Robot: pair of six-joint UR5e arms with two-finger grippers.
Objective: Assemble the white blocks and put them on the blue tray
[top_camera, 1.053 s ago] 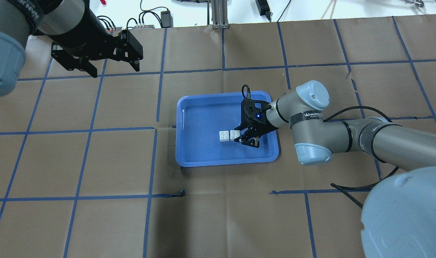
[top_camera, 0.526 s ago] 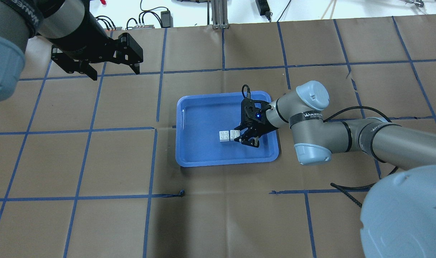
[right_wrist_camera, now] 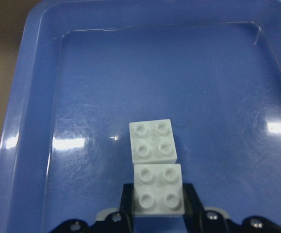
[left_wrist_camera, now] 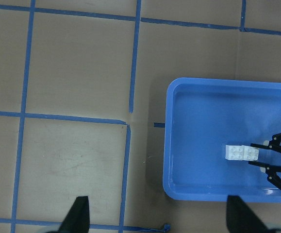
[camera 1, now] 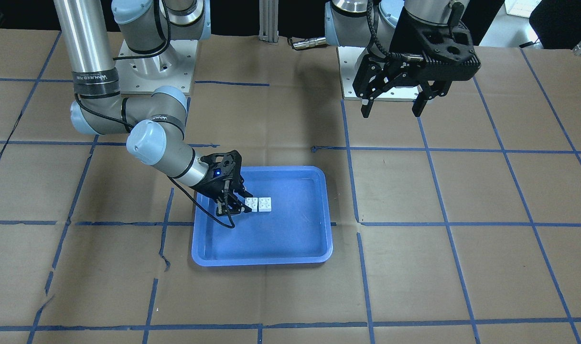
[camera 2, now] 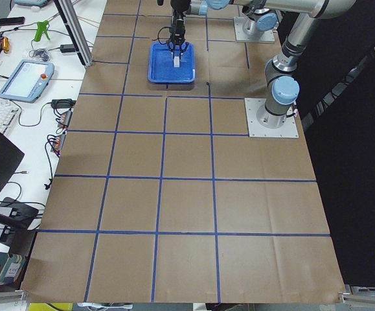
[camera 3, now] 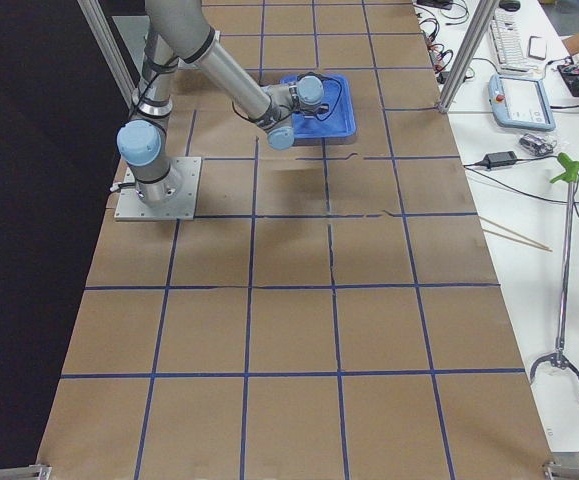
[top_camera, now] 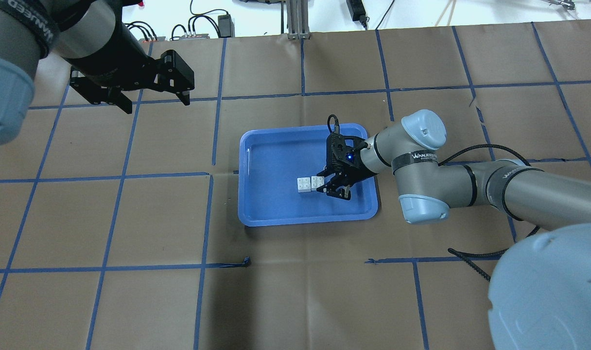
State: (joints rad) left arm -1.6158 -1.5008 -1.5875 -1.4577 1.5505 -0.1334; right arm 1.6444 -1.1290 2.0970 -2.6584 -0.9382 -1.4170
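Two white blocks lie side by side and touching, studs up, in the blue tray, right of its middle. The outer block is free. My right gripper reaches in low from the tray's right side, and its pads press both sides of the nearer block. The right wrist view shows that block between the black pads, with the other block just beyond it. My left gripper is open and empty, high over the far left of the table.
The table is covered in brown paper with a blue tape grid. Cables and power bricks lie past the far edge. In the front-facing view the arm bases stand on plates behind the tray.
My left gripper has shifted slightly, still open and empty. The right gripper and both blocks have not moved.
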